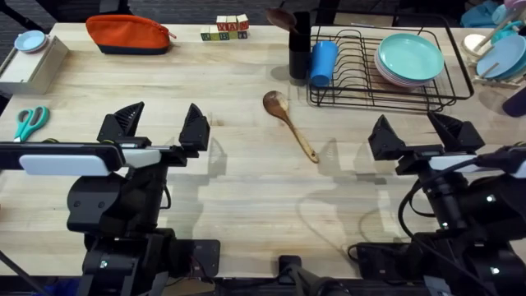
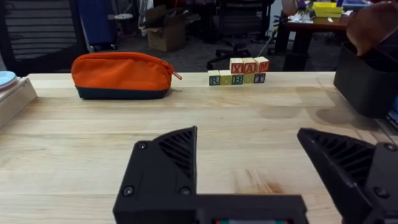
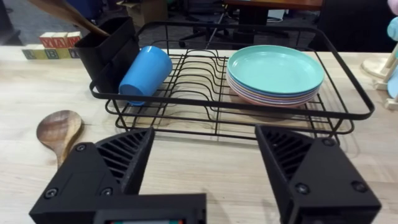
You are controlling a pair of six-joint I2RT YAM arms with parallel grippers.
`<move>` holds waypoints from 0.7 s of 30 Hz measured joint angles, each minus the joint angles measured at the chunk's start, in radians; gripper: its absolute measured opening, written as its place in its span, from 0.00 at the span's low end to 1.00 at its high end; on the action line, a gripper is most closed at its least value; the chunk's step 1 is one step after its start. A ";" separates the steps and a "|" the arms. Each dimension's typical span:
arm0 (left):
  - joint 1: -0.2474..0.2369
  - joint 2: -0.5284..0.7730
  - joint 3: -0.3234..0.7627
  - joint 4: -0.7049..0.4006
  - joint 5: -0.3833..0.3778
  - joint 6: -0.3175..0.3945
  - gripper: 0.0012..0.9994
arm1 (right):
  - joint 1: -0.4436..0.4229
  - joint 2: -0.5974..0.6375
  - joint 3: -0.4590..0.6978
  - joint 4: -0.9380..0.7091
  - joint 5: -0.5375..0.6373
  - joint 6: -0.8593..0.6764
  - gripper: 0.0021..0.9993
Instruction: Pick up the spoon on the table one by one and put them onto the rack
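**Overhead: one spoon left on table**

A spoon (image 1: 289, 126) is seen lying flat on the table (image 1: 246, 197), just before the rack (image 1: 382, 70). Another is stood in the rack's cup (image 1: 299, 45). Both the left gripper (image 1: 156, 123) and right gripper (image 1: 415, 131) are spread wide, grasping nothing.

The spoon (image 1: 289, 125) lies on the table (image 1: 246, 197), just before the rack (image 1: 380, 70).
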 joint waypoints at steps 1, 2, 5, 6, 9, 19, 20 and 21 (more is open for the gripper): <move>-0.004 0.000 0.000 -0.001 0.003 0.000 0.99 | 0.000 0.001 0.000 -0.002 0.000 0.000 0.99; -0.004 0.000 0.000 -0.001 0.004 0.000 0.99 | 0.000 0.001 0.000 -0.003 0.000 0.000 0.99; -0.004 0.000 0.000 -0.001 0.007 0.000 0.99 | 0.000 0.001 0.000 -0.005 0.000 0.000 0.99; -0.004 0.000 0.000 -0.001 0.007 0.000 0.99 | 0.000 0.001 0.000 -0.005 0.000 0.000 0.99; -0.004 0.000 0.000 0.000 0.007 0.000 0.99 | 0.000 0.001 0.000 -0.001 0.000 0.000 0.99; -0.004 0.000 0.002 -0.004 0.024 0.000 0.99 | 0.000 0.001 0.002 -0.009 0.000 0.000 0.99; -0.004 0.000 0.026 -0.056 0.028 0.000 0.99 | 0.000 0.001 0.020 -0.051 0.002 0.000 0.99; -0.004 0.000 0.040 -0.080 0.029 0.000 0.99 | 0.000 0.001 0.036 -0.085 -0.001 0.000 0.99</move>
